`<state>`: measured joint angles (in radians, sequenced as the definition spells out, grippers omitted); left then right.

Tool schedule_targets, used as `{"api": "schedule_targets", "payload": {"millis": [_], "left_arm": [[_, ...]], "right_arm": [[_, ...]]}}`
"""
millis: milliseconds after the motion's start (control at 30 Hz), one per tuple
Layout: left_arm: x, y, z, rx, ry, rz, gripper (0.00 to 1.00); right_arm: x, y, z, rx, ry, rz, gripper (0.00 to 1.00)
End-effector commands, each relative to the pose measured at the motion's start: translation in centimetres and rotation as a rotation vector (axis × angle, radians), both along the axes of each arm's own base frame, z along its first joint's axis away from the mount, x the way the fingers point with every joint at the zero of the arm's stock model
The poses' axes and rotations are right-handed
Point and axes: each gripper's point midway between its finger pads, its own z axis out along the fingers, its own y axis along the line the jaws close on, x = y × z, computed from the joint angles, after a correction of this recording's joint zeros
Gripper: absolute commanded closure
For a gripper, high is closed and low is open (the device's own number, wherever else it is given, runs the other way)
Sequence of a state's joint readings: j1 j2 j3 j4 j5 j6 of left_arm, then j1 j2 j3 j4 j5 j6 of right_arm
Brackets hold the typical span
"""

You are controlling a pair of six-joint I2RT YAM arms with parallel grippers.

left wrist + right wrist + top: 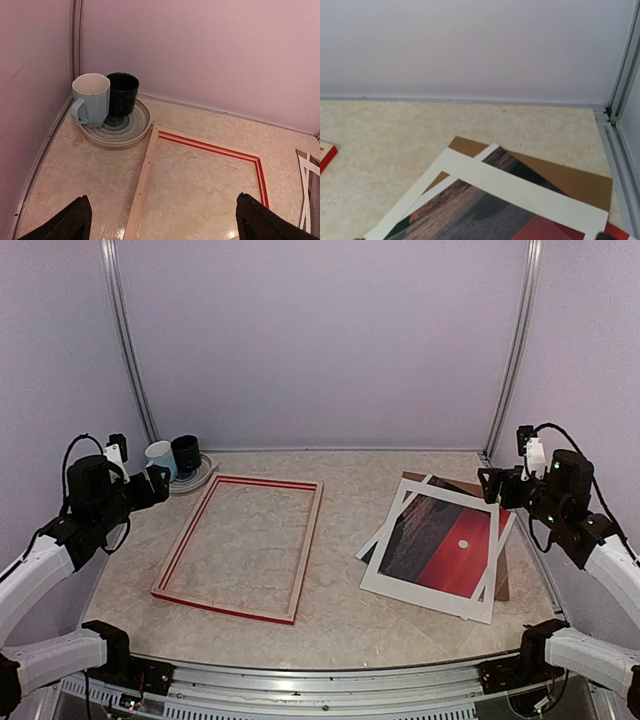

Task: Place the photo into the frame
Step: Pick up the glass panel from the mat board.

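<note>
The frame [185, 540] lies flat on the left half of the table, pale wood face with red sides; the left wrist view shows its far corner [210, 146]. On the right half lies the photo [450, 540], a red sunset with a small white sun. It rests face up on a brown backing board [502, 575], with a wide white border askew over it. The right wrist view shows its upper corner [465, 210]. My left gripper [158, 480] hangs open above the table left of the frame, nothing between its fingers [75, 222]. My right gripper [487, 483] hangs open beyond the photo's far right corner, holding nothing.
A light blue mug [91, 99] and a black mug [122, 93] stand on a grey plate [135, 127] at the back left, just beyond the frame's far corner. Walls close the back and both sides. A metal rail [615, 150] runs along the right wall.
</note>
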<state>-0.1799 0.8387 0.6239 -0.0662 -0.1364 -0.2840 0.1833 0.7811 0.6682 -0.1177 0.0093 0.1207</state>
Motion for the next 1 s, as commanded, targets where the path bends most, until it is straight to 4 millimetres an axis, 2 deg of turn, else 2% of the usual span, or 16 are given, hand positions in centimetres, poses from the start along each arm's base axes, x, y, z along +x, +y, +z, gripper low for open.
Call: {"api": "schedule_targets", "payload": {"millis": [0, 200, 400, 500, 667, 767, 867, 967], "left_arm": [[0.3, 0.0, 1.6, -0.01, -0.048, -0.003, 0.01], [0.2, 0.0, 1.5, -0.01, -0.047, -0.001, 0.01], [0.4, -0.1, 1.3, -0.01, -0.037, -0.005, 0.01], [0.3, -0.1, 1.4, -0.01, -0.042, -0.003, 0.01], [0.4, -0.3, 1.3, -0.018, -0.037, -0.014, 0.01], [0.4, -0.3, 1.2, -0.018, -0.033, -0.014, 0.01], [0.4, -0.4, 1.1, -0.021, -0.034, -0.014, 0.01], [0.5, -0.6, 1.0, -0.024, -0.026, -0.023, 0.01]], "right_arm": [[-0.2, 0.1, 0.3, 0.007, -0.003, -0.003, 0.01], [0.5, -0.1, -1.0, 0.016, 0.053, -0.03, 0.01], [0.4, -1.4, -2.1, 0.116, 0.116, -0.138, 0.01], [-0.2, -0.8, -1.0, 0.126, 0.092, -0.096, 0.01], [-1.9, -1.3, 1.7, 0.112, 0.039, -0.092, 0.01], [-2.3, -1.3, 2.0, 0.107, 0.028, -0.086, 0.01], [-1.9, -0.9, 0.7, 0.123, 0.077, -0.077, 0.01], [-1.0, -0.9, -1.9, 0.146, 0.2, -0.111, 0.01]]}}
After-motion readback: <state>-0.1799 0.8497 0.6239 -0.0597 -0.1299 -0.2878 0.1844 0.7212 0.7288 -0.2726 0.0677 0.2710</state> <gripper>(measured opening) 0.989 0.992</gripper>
